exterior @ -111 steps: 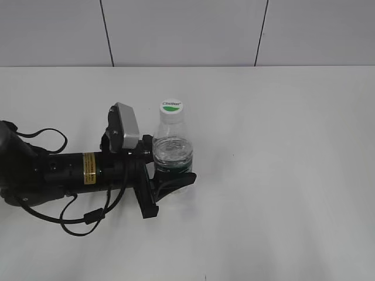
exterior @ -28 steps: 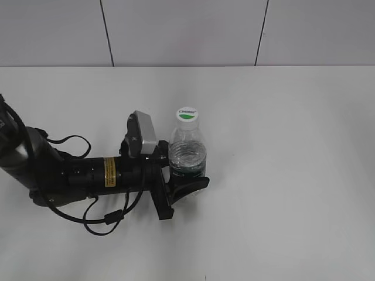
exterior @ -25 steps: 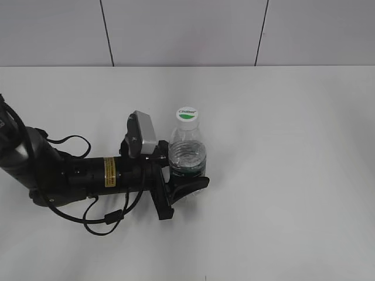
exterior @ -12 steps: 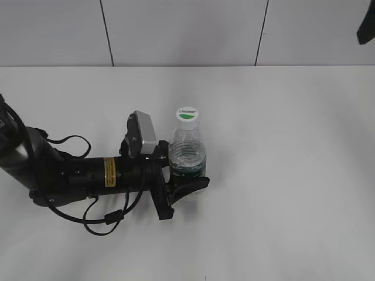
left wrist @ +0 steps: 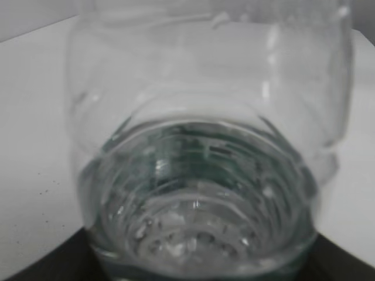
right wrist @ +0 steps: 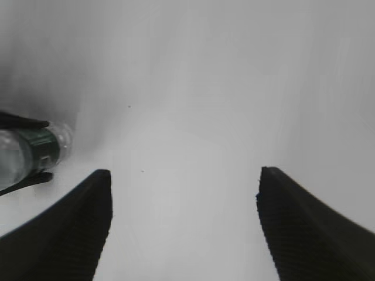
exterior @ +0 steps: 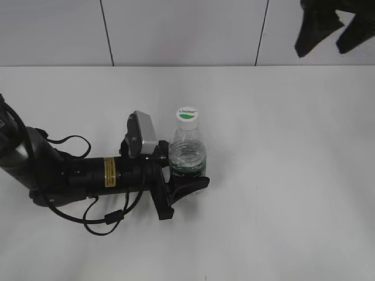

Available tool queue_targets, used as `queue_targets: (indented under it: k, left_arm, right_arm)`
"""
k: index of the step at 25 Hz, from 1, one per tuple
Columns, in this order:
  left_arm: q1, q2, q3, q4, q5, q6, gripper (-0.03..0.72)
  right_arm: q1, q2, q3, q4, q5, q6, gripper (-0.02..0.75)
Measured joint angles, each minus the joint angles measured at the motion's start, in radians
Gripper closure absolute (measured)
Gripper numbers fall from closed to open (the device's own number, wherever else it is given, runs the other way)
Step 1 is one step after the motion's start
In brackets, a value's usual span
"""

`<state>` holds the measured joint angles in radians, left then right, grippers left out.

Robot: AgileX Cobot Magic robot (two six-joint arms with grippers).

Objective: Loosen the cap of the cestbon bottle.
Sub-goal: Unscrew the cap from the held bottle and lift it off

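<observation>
A broad white surface (exterior: 281,175) fills most of what we see in the exterior view, with a pale panelled wall (exterior: 181,32) across the top. From the lower left of that frame the black left arm (exterior: 70,175) lies low along the surface, a grey camera block (exterior: 142,133) on its wrist. Its pincer (exterior: 181,175), left of centre, is closed around the green label band of the cestbon bottle (exterior: 187,155), which stands upright on the surface; in the left wrist view we find the clear ribbed body (left wrist: 199,175) filling the frame. In the upper right corner of the exterior view we see the right pincer (exterior: 328,29) hanging high above the surface, well apart from the bottle, its two dark fingers (right wrist: 64,234) spread wide with nothing between them. Smallest of all, the cap (exterior: 187,113), white with a green mark, sits on the bottle's neck, nothing touching it.
</observation>
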<state>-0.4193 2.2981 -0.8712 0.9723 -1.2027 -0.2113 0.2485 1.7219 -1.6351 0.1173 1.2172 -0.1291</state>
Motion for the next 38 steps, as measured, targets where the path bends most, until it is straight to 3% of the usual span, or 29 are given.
queue_targets:
  k: [7,11,20,26,38]
  left_arm:
    - [0.000,0.000,0.000,0.000,0.000,0.000,0.276]
    - [0.000,0.000,0.000,0.000,0.000,0.000,0.276]
    - [0.000,0.000,0.000,-0.001,0.000,0.000,0.276]
    - [0.000,0.000,0.000,-0.001,0.000,0.000,0.276]
    - [0.000,0.000,0.000,-0.001,0.000,0.000,0.276]
  right_arm:
    - [0.210,0.004,-0.051,-0.002,0.000,0.013,0.154]
    - [0.282,0.040,-0.059,-0.003,0.001,0.046,0.154]
    - [0.366,0.096,-0.060,0.016,0.001,0.129,0.154]
    - [0.375,0.097,-0.064,0.102,0.002,0.260,0.154]
    - [0.439,0.151,-0.098,0.110,0.004,0.333,0.154]
